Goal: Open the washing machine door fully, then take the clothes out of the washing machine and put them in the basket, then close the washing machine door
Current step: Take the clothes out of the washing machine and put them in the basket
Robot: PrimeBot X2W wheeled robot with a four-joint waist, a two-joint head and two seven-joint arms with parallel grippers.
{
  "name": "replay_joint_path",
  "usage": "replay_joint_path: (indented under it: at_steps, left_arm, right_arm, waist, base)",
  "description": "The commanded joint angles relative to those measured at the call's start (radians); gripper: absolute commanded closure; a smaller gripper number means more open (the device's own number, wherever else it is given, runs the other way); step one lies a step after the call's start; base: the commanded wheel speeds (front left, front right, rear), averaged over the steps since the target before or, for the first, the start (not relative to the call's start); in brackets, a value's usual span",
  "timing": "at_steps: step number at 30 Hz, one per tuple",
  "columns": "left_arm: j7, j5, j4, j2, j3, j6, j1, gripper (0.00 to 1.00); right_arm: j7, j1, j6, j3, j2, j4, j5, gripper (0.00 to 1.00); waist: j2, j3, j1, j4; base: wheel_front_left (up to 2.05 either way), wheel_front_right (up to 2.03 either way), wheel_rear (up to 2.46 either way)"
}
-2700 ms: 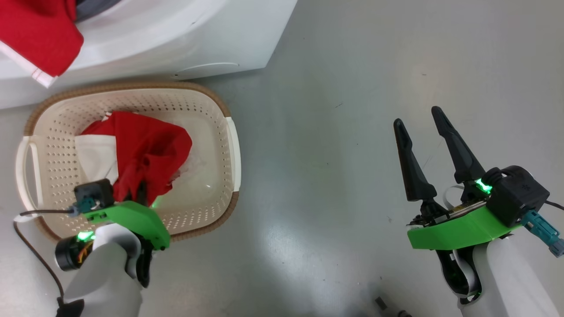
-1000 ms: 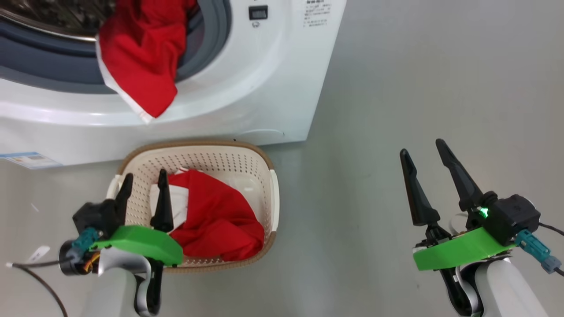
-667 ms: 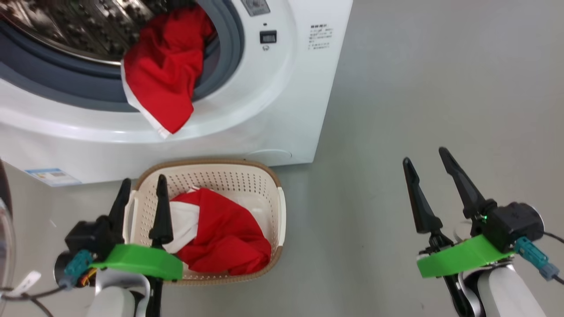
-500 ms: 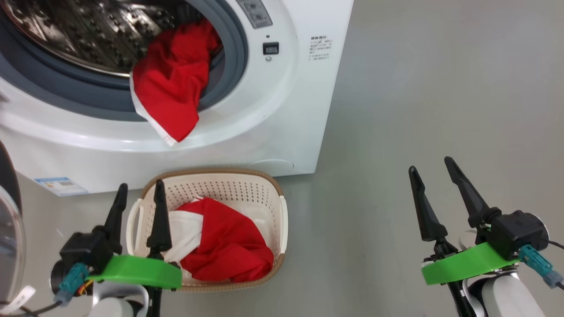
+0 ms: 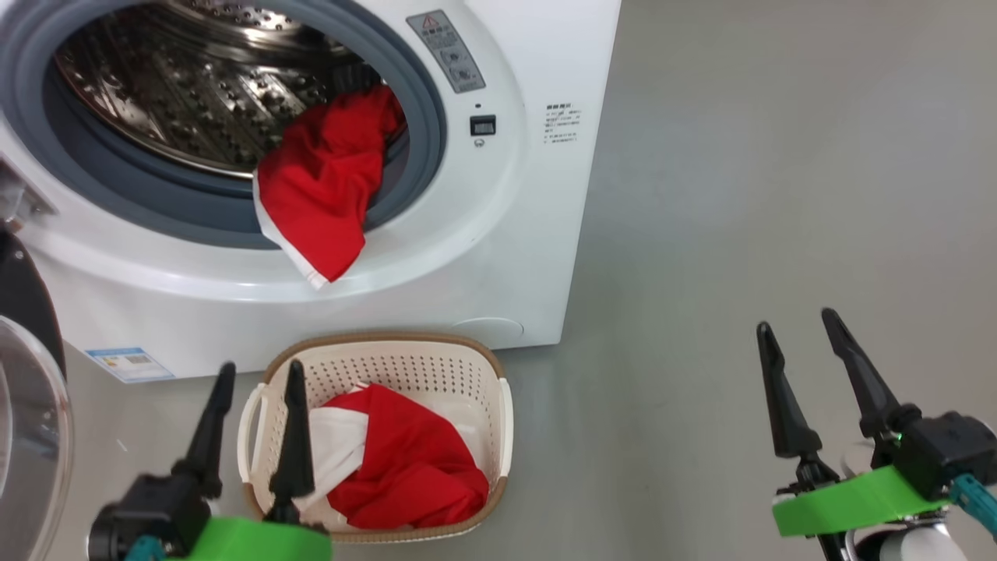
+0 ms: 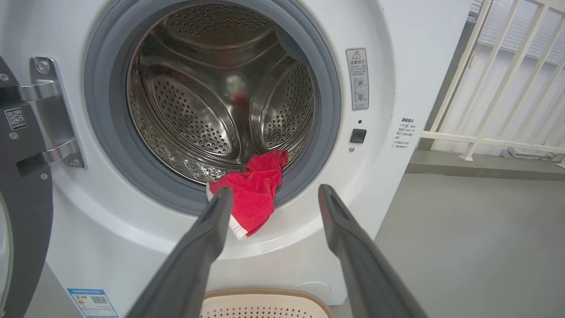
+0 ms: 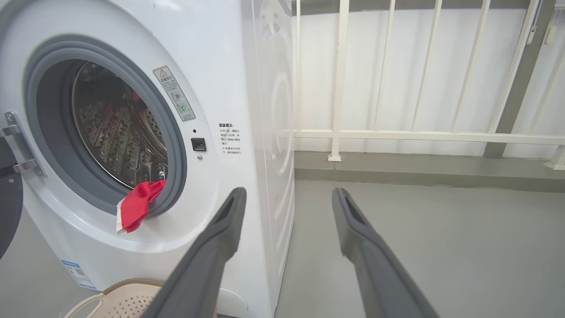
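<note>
Lifted out of the basket [image 5: 389, 340], my left gripper [image 5: 262, 366] gapes empty; right gripper [image 5: 796, 321] wide; clothes [image 5: 327, 187] overhang the washing machine [image 5: 530, 234].

Ends in long black tapered fingers [image 5: 783, 413] on the left gripper [image 5: 260, 366] and the right gripper [image 5: 796, 320]; carries bright green wrist plates [image 5: 857, 502], a black camera block [image 5: 946, 460], a teal connector [image 5: 977, 502], a white forearm shell [image 5: 907, 549].
</note>
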Motion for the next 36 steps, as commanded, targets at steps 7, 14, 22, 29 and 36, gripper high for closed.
replay_joint_path:
  at_steps: [7,14,22,29,36]
  left_arm:
    - [-0.008,-0.003,-0.063,0.010,0.016,0.013,0.085,0.00]
    - [-0.008,-0.023,-0.073,0.009,0.019,0.023,0.118,0.00]
    - [-0.008,-0.033,-0.077,0.009,0.016,0.036,0.150,0.00]
    - [-0.008,-0.039,-0.076,0.010,0.014,0.041,0.161,0.00]
    - [-0.006,-0.043,-0.082,0.012,0.008,0.044,0.160,0.00]
  right_arm:
    - [-0.006,0.059,0.006,0.020,-0.004,-0.057,-0.015,0.00]
    - [-0.006,0.084,0.006,0.026,-0.004,-0.069,-0.012,0.00]
    - [-0.006,0.119,0.006,0.020,-0.004,-0.084,-0.011,0.00]
    - [-0.006,0.131,0.006,0.012,-0.004,-0.092,-0.008,0.00]
    - [-0.006,0.132,0.006,0.008,-0.004,-0.095,-0.008,0.00]
  waist:
    - [0.0000,-0.057,0.0000,-0.002]
    - [0.0000,-0.083,0.0000,-0.008]
    - [0.0000,-0.106,0.0000,-0.011]
    - [0.0000,-0.114,0.0000,-0.007]
    - [0.0000,-0.106,0.0000,-0.003]
  base:
    - [0.00,0.00,0.00]
    - [0.00,0.00,0.00]
    - [0.00,0.00,0.00]
    - [0.00,0.00,0.00]
    - [0.00,0.00,0.00]
